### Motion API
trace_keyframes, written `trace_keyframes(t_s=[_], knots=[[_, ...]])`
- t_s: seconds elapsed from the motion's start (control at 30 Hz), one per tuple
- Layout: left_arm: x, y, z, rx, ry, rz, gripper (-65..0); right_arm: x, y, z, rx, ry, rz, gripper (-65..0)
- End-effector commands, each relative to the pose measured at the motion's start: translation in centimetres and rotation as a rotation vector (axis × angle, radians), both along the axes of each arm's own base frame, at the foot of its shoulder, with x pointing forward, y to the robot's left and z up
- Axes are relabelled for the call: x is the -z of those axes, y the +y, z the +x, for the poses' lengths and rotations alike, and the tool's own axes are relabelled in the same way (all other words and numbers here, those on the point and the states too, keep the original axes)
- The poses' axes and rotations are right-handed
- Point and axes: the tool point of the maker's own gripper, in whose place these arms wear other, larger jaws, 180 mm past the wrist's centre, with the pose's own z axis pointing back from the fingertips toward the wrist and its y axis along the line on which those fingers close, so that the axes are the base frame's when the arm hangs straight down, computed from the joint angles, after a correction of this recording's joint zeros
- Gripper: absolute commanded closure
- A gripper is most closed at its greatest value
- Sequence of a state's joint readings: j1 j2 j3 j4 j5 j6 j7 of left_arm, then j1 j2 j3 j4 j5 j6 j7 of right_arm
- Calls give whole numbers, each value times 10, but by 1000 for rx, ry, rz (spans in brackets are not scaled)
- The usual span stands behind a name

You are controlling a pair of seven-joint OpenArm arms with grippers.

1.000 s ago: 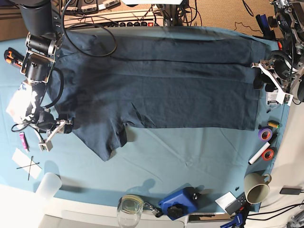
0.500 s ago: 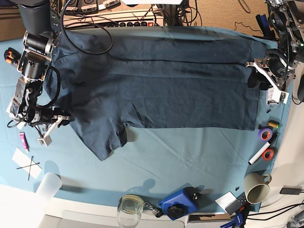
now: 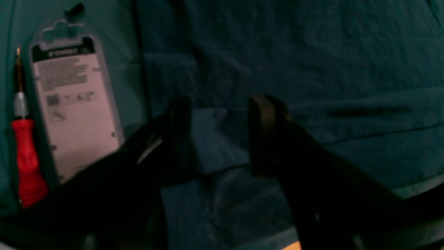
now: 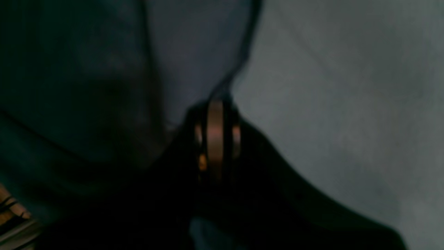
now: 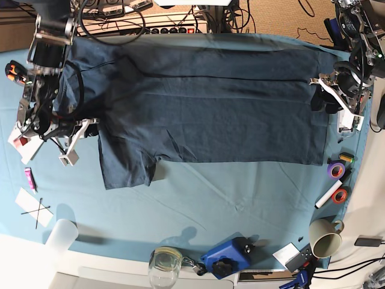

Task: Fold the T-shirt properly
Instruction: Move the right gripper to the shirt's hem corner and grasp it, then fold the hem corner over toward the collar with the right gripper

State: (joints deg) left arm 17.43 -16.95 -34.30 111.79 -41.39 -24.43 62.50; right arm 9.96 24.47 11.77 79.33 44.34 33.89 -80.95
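T-shirt (image 5: 204, 108): dark navy, spread flat across the far half of the counter (image 5: 228, 198), long axis running left to right in the base view; one sleeve juts toward the near side at that view's left.
Cloth (image 5: 240, 192): lighter teal cover under the T-shirt, bare along the near half.
Right end effector (image 5: 81, 129): at the base view's left, on the T-shirt's edge beside the sleeve; fingers pressed together, pinching a fold of the fabric, as the right wrist view (image 4: 215, 139) shows.
Left end effector (image 5: 322, 96): at the base view's right, over the T-shirt's opposite end; fingers spread with fabric lying between and below them in the left wrist view (image 3: 218, 139); contact with the T-shirt cannot be told.
Packet (image 3: 74, 107): white card in clear plastic, just beside the T-shirt's edge.
Screwdriver (image 3: 26, 156): red handle, next to the packet.
Mug (image 5: 325, 238): near right corner, well apart from the T-shirt.
Tape rolls (image 5: 337, 180): purple and orange, right edge.
Glass (image 5: 164, 265): near edge.
Blue tool (image 5: 225, 257): near edge, beside the glass.
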Motion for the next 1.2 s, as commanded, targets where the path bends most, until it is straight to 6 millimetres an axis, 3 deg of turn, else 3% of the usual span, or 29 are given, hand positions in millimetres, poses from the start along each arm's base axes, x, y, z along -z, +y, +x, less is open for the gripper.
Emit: trace_keyframes(t_s=[0.0,0.1,0.27,0.37,0.53,0.67,0.83,1.0,1.1,1.17], knots=[[-11,3,6,5,-42,10,-275,-23,-2,11,-16,-84,-16,0],[-11,3,6,5,-42,11,-275,-24,6,-4,-57,-96,-48,0],[-11,3,6,5,-42,11,-275,-4,9,-37,-79,-31,-61,0],[-11,3,6,5,-42,10,-275,2,9,-46,-80,-6,-61,0],[-11,3,6,5,-42,11,-275,-2,10,-40,-84,-23,-63,0],[-11,3,6,5,-42,10,-275,-8,10,-33,-96,-48,-66,-115],[-10,3,6,5,-38,12,-275,-29,3,-18,-50,-112,-89,-121],[-10,4,5,4,-36,18,-275,-67,-21,-8,21,-239,-130,-121],[-10,4,6,4,-38,18,-275,-78,-45,-1,83,-308,-185,-123],[-10,4,6,4,-40,17,-275,-83,-55,4,97,-350,-234,-161]])
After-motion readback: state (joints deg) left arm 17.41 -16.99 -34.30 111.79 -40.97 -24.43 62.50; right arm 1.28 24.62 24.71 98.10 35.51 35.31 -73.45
